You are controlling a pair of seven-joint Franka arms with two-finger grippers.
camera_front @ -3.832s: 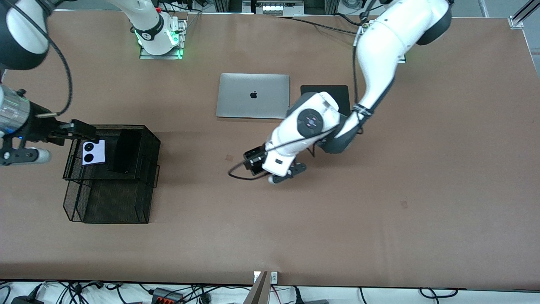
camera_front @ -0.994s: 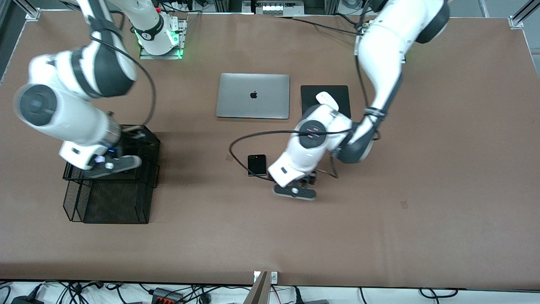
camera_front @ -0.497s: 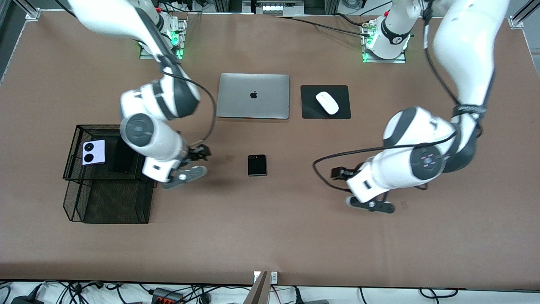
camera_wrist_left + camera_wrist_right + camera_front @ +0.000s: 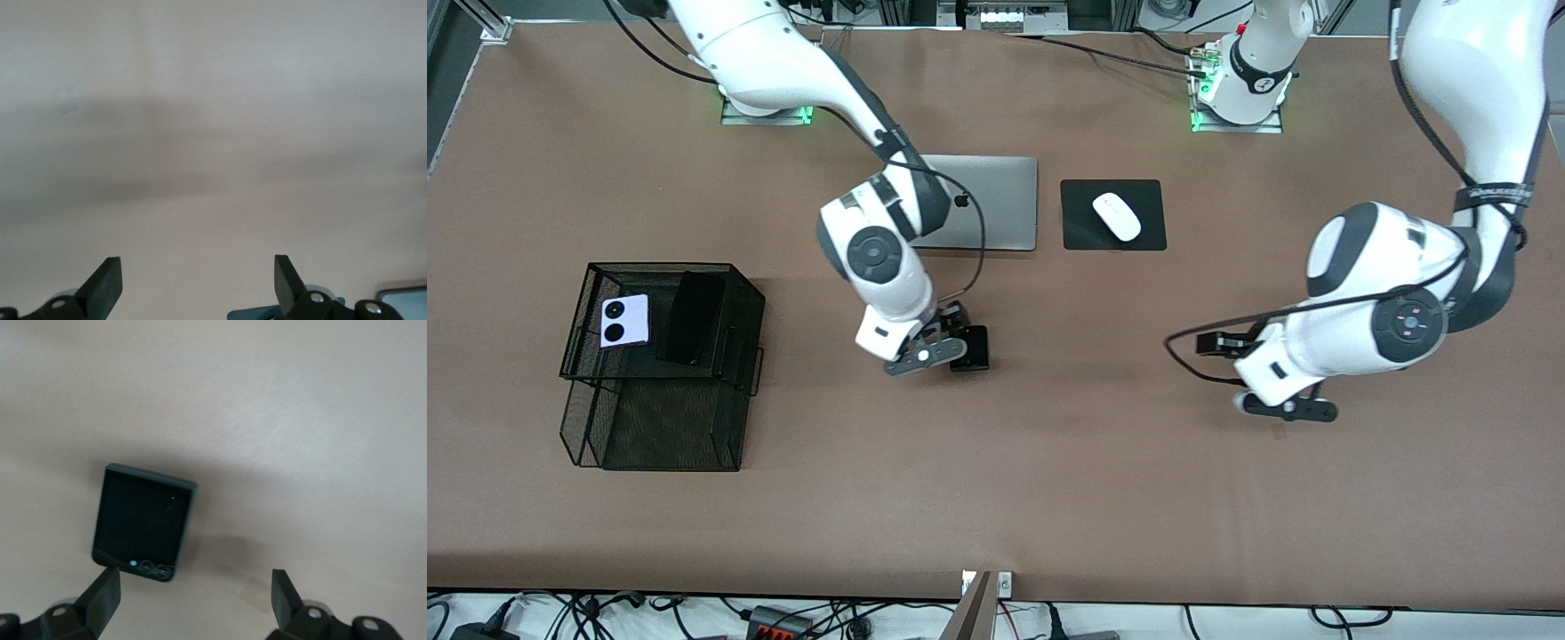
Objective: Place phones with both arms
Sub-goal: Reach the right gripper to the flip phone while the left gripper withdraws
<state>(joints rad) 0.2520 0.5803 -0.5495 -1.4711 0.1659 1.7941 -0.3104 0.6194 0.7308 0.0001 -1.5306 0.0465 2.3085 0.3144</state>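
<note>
A small squarish black phone (image 4: 971, 348) lies flat on the brown worktop (image 4: 1049, 498) at the centre of the front frame, with the right tool (image 4: 943, 345) poised over it, fingers spread wide and gripping nothing. In the right wrist view the same phone (image 4: 144, 523) sits off-centre, close to one fingertip (image 4: 103, 590), so a clean pick likely calls for centring the tool across the phone's narrower span before lowering and closing. At centre-left, a black wire basket (image 4: 743, 293) already carries a lavender phone (image 4: 623, 321) and a long black phone (image 4: 690, 317). The left tool (image 4: 1285, 407) waits, wide and empty, over bare worktop at centre-right. The right arm partly covers the phone and the silver laptop (image 4: 996, 204) in the front view.
</note>
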